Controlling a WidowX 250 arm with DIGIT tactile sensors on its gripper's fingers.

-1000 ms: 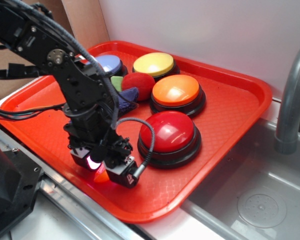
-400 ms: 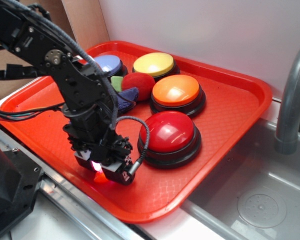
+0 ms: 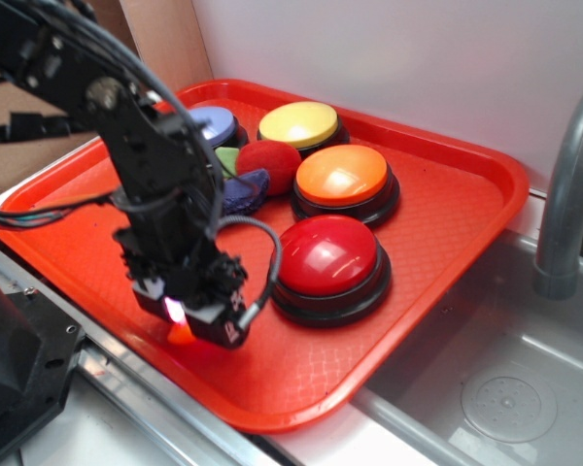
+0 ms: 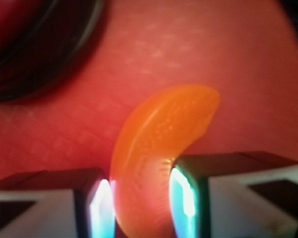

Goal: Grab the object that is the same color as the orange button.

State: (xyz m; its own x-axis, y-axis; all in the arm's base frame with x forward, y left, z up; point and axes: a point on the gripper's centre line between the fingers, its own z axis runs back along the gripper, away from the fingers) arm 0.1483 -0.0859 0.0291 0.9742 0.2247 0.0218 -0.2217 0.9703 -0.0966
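At the left of the exterior view, the pincer (image 3: 187, 325) has risen slightly and shifted a little toward the tray's front-left edge compared with a second ago, and its two fingers now stand closer together. Between them sits the orange crescent toy (image 3: 181, 335), only a sliver of it showing below the black housing, low over the red tray (image 3: 447, 214) near its front rim. The wrist view makes the contact plainer: the crescent toy (image 4: 156, 153) runs up between the two pads (image 4: 186, 196), which press or all but press against its lower half, while its upper tip curls free to the right. The picture is soft, so whether the squeeze is firm is hard to say, but the pincer looks clamped on the toy. Further right stand the red button (image 3: 328, 264) and, behind it, the orange button (image 3: 342, 180) whose colour the toy shares. By my reading the grab is nearly complete and only a lift is needed to prove it.
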